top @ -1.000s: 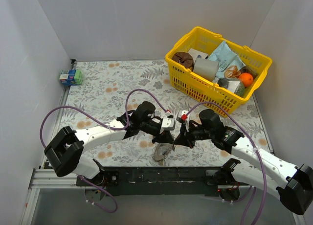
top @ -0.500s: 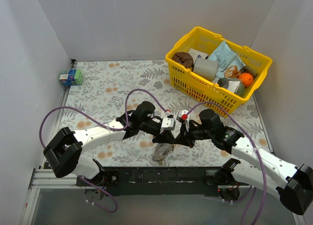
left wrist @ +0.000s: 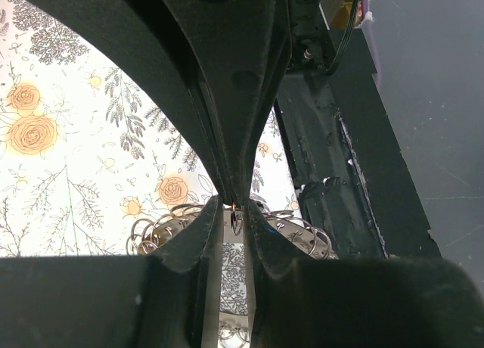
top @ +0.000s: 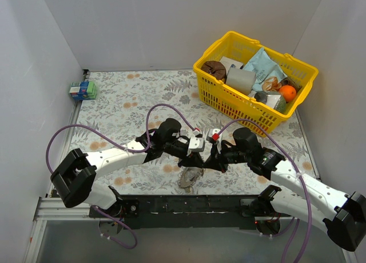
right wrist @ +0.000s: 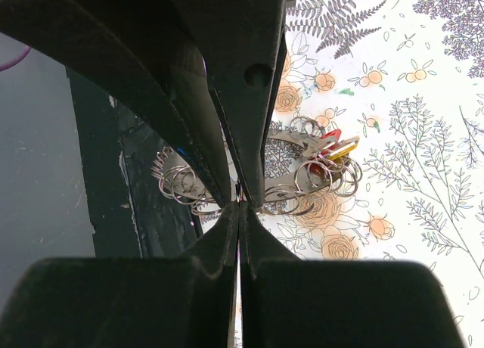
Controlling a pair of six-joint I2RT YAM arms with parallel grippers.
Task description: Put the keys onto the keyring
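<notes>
Hovering side by side, the right fingers [right wrist: 217, 236] press shut; the left fingers [left wrist: 203, 236] show a slim gap, grip unclear; the keys [top: 190, 177] hang bunched beneath over the tabletop's [top: 114, 103] near edge.

Robot test cell in a lab

Bare white panels [top: 34, 57] box in a table under a flowered cloth [top: 126, 103]. Two white robot arms, the left arm [top: 111, 157] and the right arm [top: 311, 188], trail purple cables [top: 80, 125] and are bolted to a black rail [top: 189, 204] on an aluminium frame [top: 43, 208]. Beside them stands a yellow shop basket [top: 234, 103] of mixed props.
</notes>
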